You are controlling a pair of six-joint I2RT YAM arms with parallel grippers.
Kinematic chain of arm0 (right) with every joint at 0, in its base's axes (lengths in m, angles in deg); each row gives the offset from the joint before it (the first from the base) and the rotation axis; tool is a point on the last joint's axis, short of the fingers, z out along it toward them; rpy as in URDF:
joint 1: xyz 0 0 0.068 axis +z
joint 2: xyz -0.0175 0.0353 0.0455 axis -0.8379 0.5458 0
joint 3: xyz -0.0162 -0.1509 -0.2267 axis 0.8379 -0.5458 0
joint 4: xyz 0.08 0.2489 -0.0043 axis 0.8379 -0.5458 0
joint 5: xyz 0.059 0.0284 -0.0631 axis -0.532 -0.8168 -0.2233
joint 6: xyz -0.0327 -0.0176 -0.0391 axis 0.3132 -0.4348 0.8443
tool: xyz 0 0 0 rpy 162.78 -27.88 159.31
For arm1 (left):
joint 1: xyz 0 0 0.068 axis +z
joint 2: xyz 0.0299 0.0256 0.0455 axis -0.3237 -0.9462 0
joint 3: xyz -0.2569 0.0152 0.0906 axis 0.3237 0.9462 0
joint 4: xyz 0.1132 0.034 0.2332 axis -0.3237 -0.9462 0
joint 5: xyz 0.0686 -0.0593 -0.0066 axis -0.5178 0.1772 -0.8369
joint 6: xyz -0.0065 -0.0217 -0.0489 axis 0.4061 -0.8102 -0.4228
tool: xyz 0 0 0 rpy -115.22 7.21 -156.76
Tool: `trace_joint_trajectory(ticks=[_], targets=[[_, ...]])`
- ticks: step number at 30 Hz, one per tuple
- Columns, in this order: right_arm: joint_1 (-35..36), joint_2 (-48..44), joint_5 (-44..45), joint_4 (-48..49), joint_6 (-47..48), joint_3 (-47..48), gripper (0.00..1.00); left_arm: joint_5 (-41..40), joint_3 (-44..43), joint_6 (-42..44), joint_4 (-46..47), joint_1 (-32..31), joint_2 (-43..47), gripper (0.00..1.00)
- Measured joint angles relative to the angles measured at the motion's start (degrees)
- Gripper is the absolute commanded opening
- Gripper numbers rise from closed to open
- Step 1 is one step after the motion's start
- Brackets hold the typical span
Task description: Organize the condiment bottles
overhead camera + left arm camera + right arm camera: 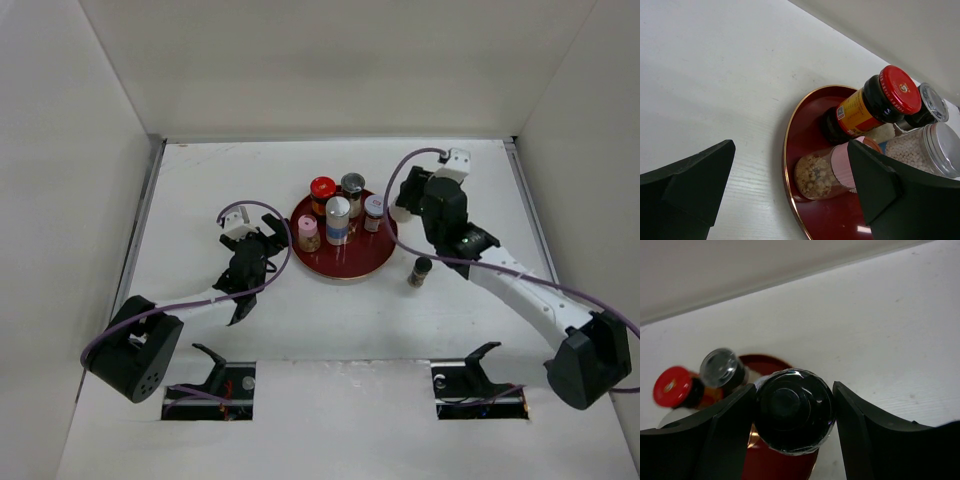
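Bright, even light from overhead fills the white enclosure; the table [330, 320] is washed nearly featureless, and the shadows under my arms are faint and soft; from my left wrist the red cap [900, 90] is sharp, while my own fingers [690, 185] go near-black, detail lost; from my right wrist the wrapped jar [794, 412] pinched in my right gripper [794, 390] is sharp, ringed with glare; the caps behind it smear.
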Motion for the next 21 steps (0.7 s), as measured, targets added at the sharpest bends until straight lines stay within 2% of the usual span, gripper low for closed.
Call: trace_joint_trajectory(ticks=[9,21], targets=[[9.9,-0.4,-0.9,-1.3,-0.3,-2.1,0.51,0.0,0.0,0.0,0.0,0.0,0.0,0.99],[21.7,15.7,-1.9,7.0,-1.4,-2.4,0.51,0.0,0.0,0.0,0.0,0.1,0.0,0.99]])
